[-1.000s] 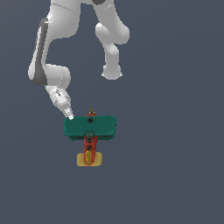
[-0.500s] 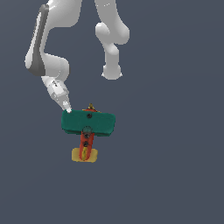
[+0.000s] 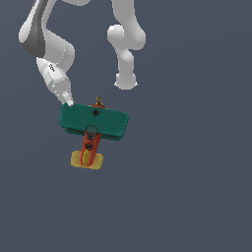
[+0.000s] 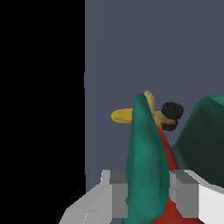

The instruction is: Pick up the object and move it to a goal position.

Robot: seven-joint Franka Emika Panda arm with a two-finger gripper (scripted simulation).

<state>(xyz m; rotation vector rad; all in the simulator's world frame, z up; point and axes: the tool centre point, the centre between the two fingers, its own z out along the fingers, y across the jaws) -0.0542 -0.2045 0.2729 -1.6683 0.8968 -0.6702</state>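
Claw [image 4: 148, 194] is clamped on the toy airplane's [image 3: 93, 123] teal wing edge (rigid, light, probably slick), so it could pivot off-centre.

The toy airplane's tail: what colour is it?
Yellow. The tail of the toy airplane shows best in the exterior view, behind the red body and teal-green wing.

Distant overhead exterior; wrist close on airplane [image 4: 146, 162]
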